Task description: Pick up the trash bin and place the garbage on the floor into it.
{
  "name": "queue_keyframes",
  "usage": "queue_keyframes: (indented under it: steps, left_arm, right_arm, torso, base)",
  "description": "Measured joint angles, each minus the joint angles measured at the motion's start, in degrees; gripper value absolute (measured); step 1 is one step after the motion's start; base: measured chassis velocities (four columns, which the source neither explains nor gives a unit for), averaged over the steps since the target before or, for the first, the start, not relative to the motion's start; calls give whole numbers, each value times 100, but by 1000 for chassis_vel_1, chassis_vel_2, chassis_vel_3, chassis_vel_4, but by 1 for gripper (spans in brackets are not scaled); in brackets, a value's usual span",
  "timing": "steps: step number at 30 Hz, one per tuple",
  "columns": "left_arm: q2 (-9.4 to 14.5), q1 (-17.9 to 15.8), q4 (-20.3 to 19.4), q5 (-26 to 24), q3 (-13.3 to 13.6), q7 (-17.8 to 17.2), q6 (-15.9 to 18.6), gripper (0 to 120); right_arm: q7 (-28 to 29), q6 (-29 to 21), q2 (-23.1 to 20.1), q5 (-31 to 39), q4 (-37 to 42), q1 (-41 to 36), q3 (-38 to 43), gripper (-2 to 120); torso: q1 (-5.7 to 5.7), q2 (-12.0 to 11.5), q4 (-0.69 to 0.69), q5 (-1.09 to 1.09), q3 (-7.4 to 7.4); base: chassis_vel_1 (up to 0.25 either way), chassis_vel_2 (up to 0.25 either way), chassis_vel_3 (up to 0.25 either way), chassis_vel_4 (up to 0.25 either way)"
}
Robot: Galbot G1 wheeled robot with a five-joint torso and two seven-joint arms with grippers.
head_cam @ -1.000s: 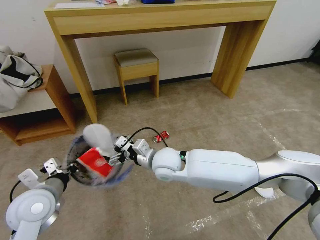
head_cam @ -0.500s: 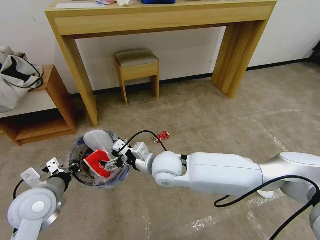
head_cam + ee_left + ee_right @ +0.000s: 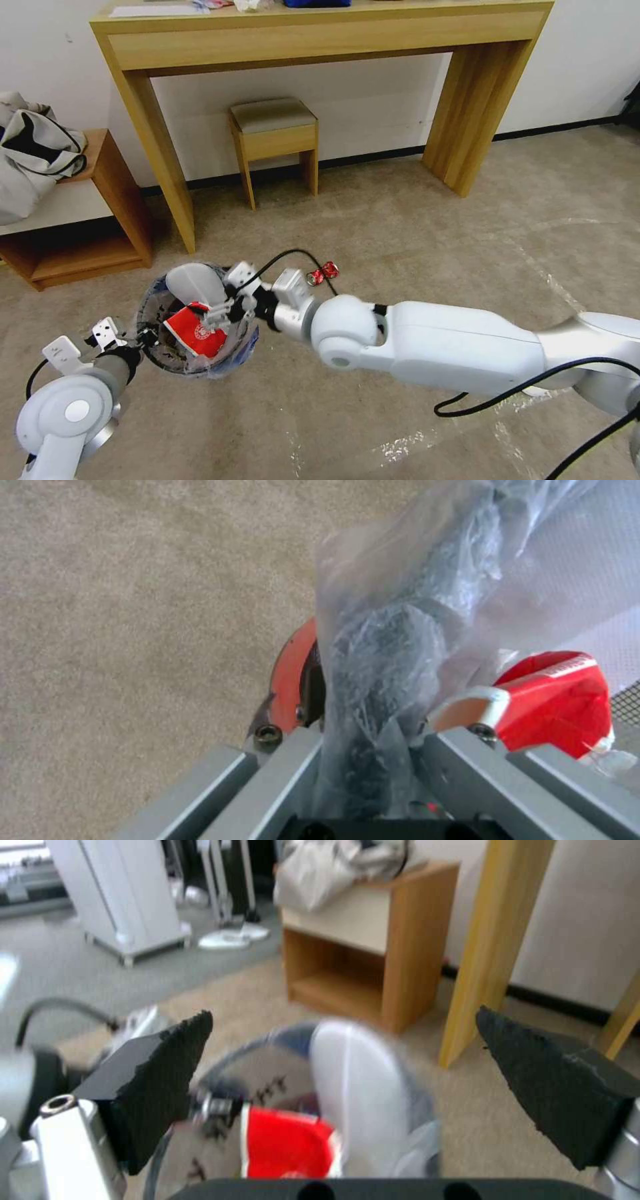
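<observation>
My right gripper (image 3: 340,1080) stands wide open and empty at the mouth of the trash bin (image 3: 157,347). A second ago it was already open; the red-white paper cup (image 3: 195,331) lies inside, beside a white insole (image 3: 195,283). My left gripper (image 3: 363,760) is clamped on the bin's rim and liner. A crushed red can (image 3: 323,272) remains on the floor (image 3: 413,227), so I judge the work unfinished.

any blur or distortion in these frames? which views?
Right wrist view: the trash bin, white insole and red carton inside it are smeared, while the open right gripper pads stay crisp. Left wrist view: sharp on the plastic liner that the left gripper clamps. Head view: crisp except for the blurred right gripper, with the desk edge bowed by wide-angle distortion.
</observation>
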Motion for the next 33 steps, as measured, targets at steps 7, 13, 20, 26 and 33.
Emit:
queue_keyframes:
  steps: [7, 13, 20, 26, 33]
  left_arm:
    - [13, 33, -8, 9, -27, 3, 1, 0]
    - [12, 52, -43, 23, -30, 7, 1, 0]
    - [-8, 115, -180, 123, -97, 38, -5, 0]
    - [-69, 189, -310, 261, -161, 92, -27, 0]
    - [-106, 330, -475, 525, -263, 210, -78, 0]
  right_arm:
    - [-164, 152, -318, 12, 278, -218, 676, 100]
    - [-244, 380, -580, 78, 654, -647, 1567, 99]
    - [-330, 889, -1298, -321, 770, -1349, 2686, 74]
    - [-376, 1164, -1652, -561, 816, -2353, 3997, 54]
    - [-429, 1316, -1548, -906, 1003, -3828, 6378, 25]
  torso:
    - [0, 0, 0, 0, 0]
    - [0, -1, 2, 1, 0]
    - [0, -1, 1, 1, 0]
    - [0, -1, 0, 1, 0]
    - [0, -1, 1, 2, -1]
  base:
    - [0, 0, 0, 0]
    - [0, 0, 0, 0]
    - [0, 0, 0, 0]
    - [0, 0, 0, 0]
    - [0, 0, 0, 0]
